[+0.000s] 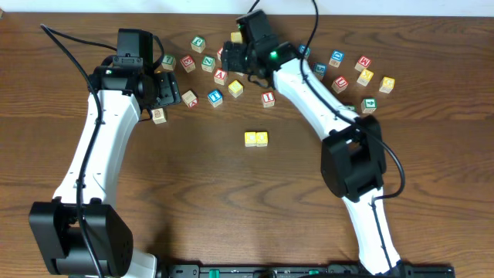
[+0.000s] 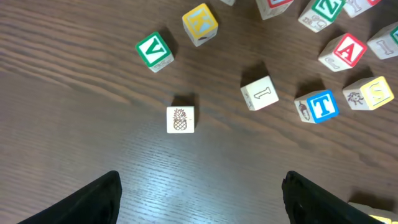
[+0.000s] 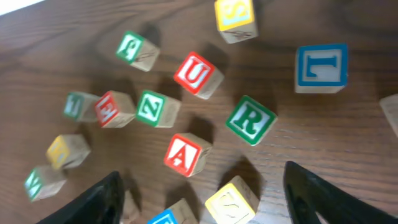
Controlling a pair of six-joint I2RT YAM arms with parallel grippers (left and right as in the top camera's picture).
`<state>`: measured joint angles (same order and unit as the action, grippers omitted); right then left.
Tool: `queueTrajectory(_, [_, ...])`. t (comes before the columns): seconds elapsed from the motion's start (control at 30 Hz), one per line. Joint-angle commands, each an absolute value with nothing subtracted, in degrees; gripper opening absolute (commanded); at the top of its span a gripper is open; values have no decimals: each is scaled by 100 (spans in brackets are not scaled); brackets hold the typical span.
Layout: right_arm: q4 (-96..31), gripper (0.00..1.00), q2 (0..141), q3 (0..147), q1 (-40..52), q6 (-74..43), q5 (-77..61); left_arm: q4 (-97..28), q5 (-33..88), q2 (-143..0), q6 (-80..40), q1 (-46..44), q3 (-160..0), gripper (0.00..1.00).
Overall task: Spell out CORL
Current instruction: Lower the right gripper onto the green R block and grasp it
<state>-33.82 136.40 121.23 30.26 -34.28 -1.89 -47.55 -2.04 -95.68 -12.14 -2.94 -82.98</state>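
Observation:
Two yellow-topped cubes (image 1: 251, 138) (image 1: 262, 138) sit side by side in the middle of the table. In the right wrist view the white cube with the green R (image 3: 250, 119) lies ahead of my right gripper (image 3: 202, 205), and the white cube with the blue L (image 3: 321, 66) is farther off to the right. That gripper hovers open over the cluster at the back (image 1: 230, 55), with a yellow cube (image 3: 231, 202) below the gap and nothing gripped. My left gripper (image 2: 202, 199) is open and empty over bare wood, behind a pineapple cube (image 2: 180, 119).
Loose cubes crowd the back: red A (image 3: 185, 154), red U (image 3: 196, 74), green Z (image 3: 157, 107), yellow S (image 3: 235, 15). Near the left gripper are a blue T (image 2: 318, 106), green V (image 2: 153, 50) and yellow K (image 2: 200, 23). More cubes lie at back right (image 1: 365, 76).

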Motion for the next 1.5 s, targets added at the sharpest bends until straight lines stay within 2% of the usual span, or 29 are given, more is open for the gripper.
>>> queueTrajectory(0.0, [-3380,70,13764,12311,3107,-3535,620,-4803,-355,-9581,-1208,-279,-8425,82])
queueTrajectory(0.1, [-3334,60,13872,12311,3118,-3579,779,-4860,-353,-9581,-1208,-281,-8425,82])
queueTrajectory(0.17, [-3269,58,13979,12311,3118,-3642,873,-4910,-351,-9581,-1210,-281,-8425,82])
queueTrajectory(1.27, [-2163,60,14962,12311,3065,-3940,856,-5057,-351,-9581,-1210,-281,-8423,82])
queueTrajectory(1.47, [-2029,53,15006,12311,3022,-3940,915,-5054,-349,-9581,-1210,-281,-8423,82])
